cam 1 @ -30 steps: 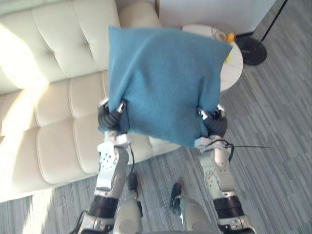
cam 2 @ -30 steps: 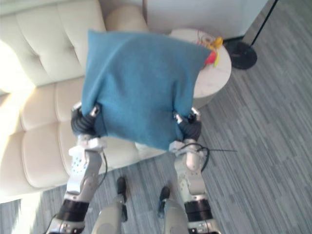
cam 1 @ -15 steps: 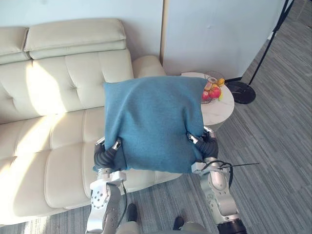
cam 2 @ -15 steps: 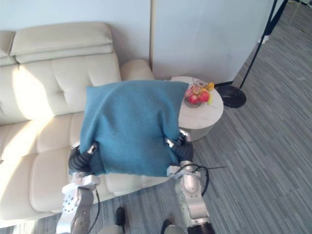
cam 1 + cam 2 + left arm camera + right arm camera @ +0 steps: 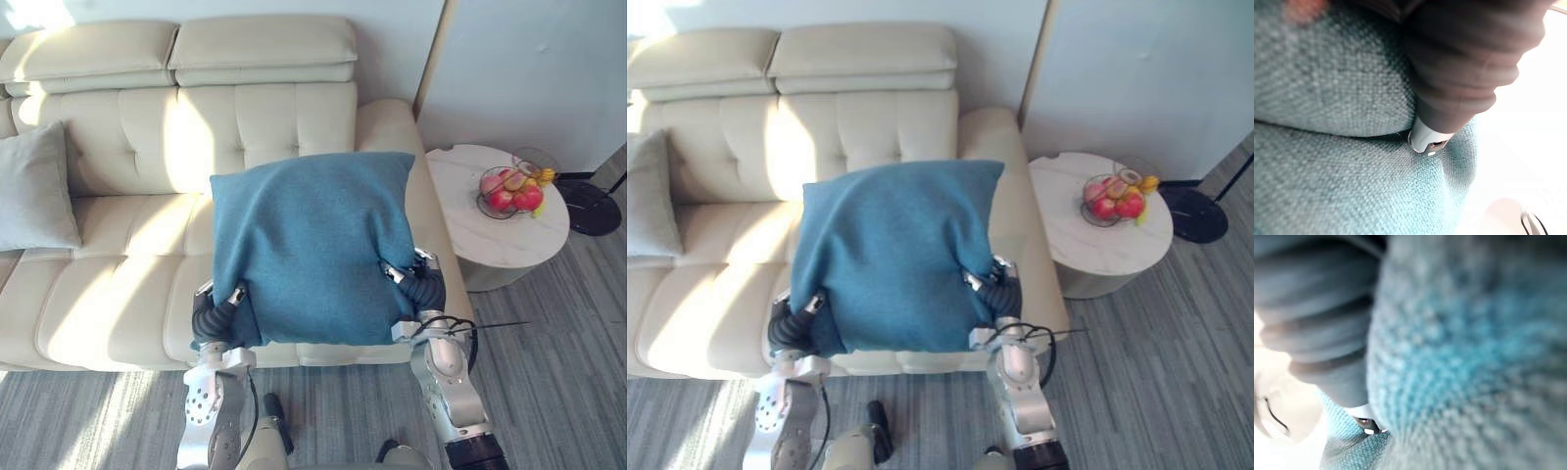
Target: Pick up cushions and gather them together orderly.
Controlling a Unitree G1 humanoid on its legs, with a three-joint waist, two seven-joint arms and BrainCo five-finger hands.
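The left hand (image 5: pixel 216 315) and right hand (image 5: pixel 423 290), whose fingers pinch the cloth, still carry the blue cushion (image 5: pixel 309 245) above the sofa (image 5: pixel 118 284), and the shifted view now takes in a grey cushion (image 5: pixel 34 191) at its left end, the likely gathering spot.

Both arms are up in front, side by side. The left arm (image 5: pixel 210 403) rises to the lower left corner of the blue cushion (image 5: pixel 312 235), and there the left hand (image 5: pixel 217 313) presses its dark ribbed cover into the fabric. The right arm (image 5: pixel 449 384) climbs to the cushion's lower right edge, with the right hand (image 5: pixel 423 288) tucked against it. The hands are about level, one on each side of the cushion.
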